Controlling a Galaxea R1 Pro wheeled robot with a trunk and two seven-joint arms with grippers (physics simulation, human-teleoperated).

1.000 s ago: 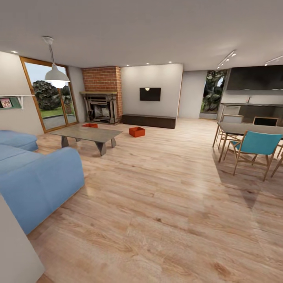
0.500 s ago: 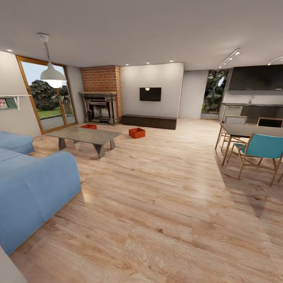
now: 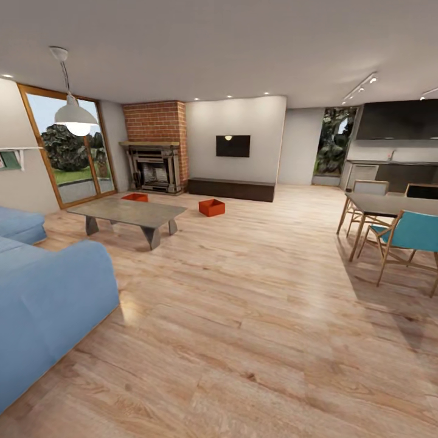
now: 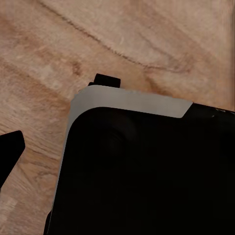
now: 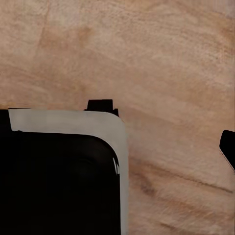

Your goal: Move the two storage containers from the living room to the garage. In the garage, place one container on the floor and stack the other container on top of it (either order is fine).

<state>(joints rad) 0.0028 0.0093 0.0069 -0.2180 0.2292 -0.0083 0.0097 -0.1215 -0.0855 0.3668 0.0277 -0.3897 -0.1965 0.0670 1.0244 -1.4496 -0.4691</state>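
Observation:
In the head view I look across the living room with its light wood-plank floor (image 3: pixel 255 316). One orange-red storage container (image 3: pixel 212 207) sits on the planks far ahead, in front of the dark TV bench. The other storage container (image 3: pixel 135 197) lies left of it, partly hidden behind the grey coffee table (image 3: pixel 131 212). Both are far beyond reach. In the left wrist view, one black finger (image 4: pixel 11 149) shows at the picture's edge over wood planks. The right wrist view has a finger (image 5: pixel 228 147) at its edge too. Both stand far from the middle with nothing held. The garage is out of view.
A blue sofa (image 3: pixel 42 280) fills the near left. A dining table (image 3: pixel 389 204) with a teal chair (image 3: pixel 413 234) stands at the right. The brick fireplace (image 3: pixel 155 164), wall TV (image 3: pixel 232 146) and pendant lamp (image 3: pixel 72 112) lie ahead. My dark base (image 4: pixel 147 176) shows in both wrist views.
The whole head view has shifted: the sofa slides off to the left, the near wall edge is gone, and the room appears slightly closer. The containers have not moved.

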